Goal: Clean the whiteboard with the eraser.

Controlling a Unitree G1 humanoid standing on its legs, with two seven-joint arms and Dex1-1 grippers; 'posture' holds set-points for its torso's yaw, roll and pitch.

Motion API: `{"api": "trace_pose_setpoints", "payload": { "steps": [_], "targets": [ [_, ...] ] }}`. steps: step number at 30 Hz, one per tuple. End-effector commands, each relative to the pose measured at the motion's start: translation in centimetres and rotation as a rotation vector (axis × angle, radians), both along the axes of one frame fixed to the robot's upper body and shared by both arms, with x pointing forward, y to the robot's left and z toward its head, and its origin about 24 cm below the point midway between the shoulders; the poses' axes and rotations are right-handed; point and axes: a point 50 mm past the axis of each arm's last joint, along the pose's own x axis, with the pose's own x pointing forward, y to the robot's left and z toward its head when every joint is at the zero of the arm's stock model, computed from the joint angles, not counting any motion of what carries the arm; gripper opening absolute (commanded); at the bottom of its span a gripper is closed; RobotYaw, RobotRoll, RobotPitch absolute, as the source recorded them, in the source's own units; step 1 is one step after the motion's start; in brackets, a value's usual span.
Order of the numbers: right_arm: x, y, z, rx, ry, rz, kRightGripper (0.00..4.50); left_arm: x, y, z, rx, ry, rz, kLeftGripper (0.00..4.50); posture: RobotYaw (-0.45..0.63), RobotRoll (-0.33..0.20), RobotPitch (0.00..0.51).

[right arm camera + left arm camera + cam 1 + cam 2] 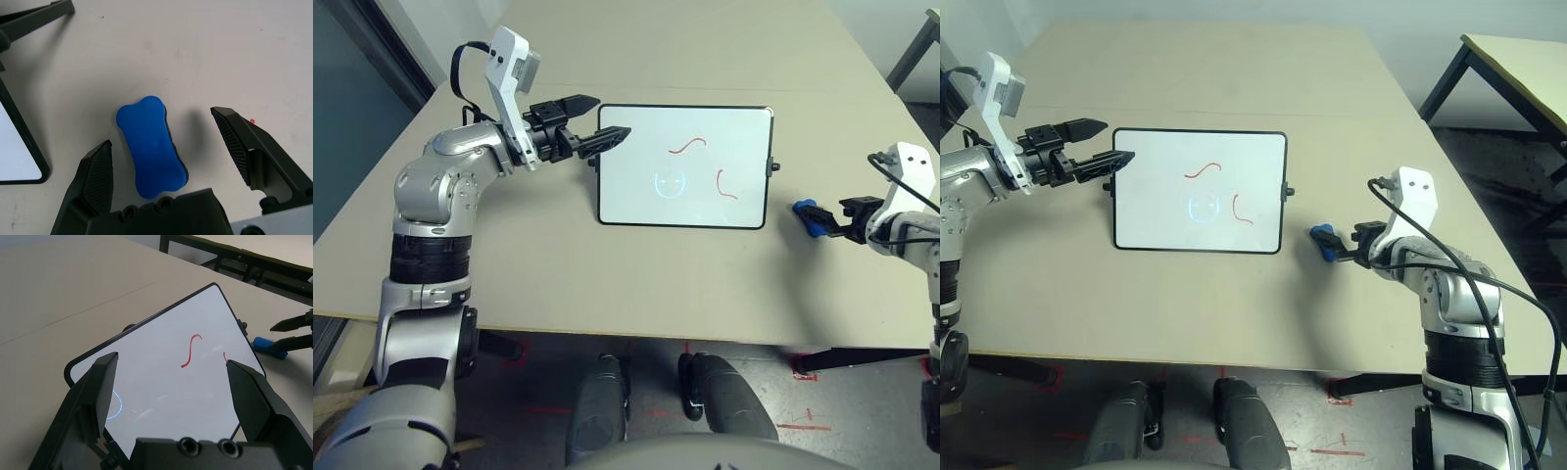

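Nearest us, toward the table's (1351, 127) right edge: our right hand (166, 142) has its fingers spread wide, straddling the eraser (150, 146) but gripping nothing. The eraser lies flat on the table between the fingers, clear gaps both sides, just off the whiteboard's right short side.

Handling guess: small blue block, light, rigid plastic back with a dark felt layer under it. We'd pinch it across the narrow waist, where the fingers should seat and it shouldn't twist. Smooth shell could slip if we take it at the rounded ends.

Further out, mid-table: whiteboard (636, 196) lies flat, red strokes not yet wiped. Thin, light, likely to slide under wiping.

Our left hand (592, 122) hovers fully open at its left short side, empty; we'd pin that edge.
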Motion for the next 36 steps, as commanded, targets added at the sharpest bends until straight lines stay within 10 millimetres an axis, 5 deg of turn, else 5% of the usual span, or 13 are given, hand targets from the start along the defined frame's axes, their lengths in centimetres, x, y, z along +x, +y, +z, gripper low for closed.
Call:
{"api": "trace_pose_setpoints", "payload": {
  "steps": [1, 11, 15, 23, 29, 36],
  "targets": [
    [-0.1, 0.2, -0.8, -0.012, 0.03, 0.012, 4.47, -0.1, -0.1, -0.1, 0.001, -0.002, -0.003, 4.5, -0.04, 0.0, 0.155],
    [-0.3, -0.1, -1.7, -0.016, 0.058, 0.004, 4.47, -0.2, 0.0, -0.1, -0.001, -0.001, 0.001, 4.5, -0.03, 0.0, 0.159],
    [-0.3, -0.1, -1.8, -0.015, 0.058, -0.002, 3.64, -0.2, 0.0, -0.1, -0.002, 0.0, 0.003, 4.5, -0.03, 0.0, 0.162],
    [-0.2, -0.2, -1.4, -0.012, 0.038, -0.008, 1.01, -0.1, 0.0, -0.2, -0.004, 0.001, 0.006, 4.5, -0.03, 0.0, 0.16],
    [-0.2, -0.1, -1.1, -0.014, 0.02, -0.012, 0.81, -0.1, -0.1, -0.2, -0.006, 0.0, 0.005, 4.5, -0.04, 0.0, 0.159],
    [1.5, 0.0, 3.5, -0.104, -0.187, -0.008, 0.8, -0.2, -0.1, -0.4, 0.004, 0.012, 0.0, 4.5, -0.04, 0.0, 0.159]
  ]
}}
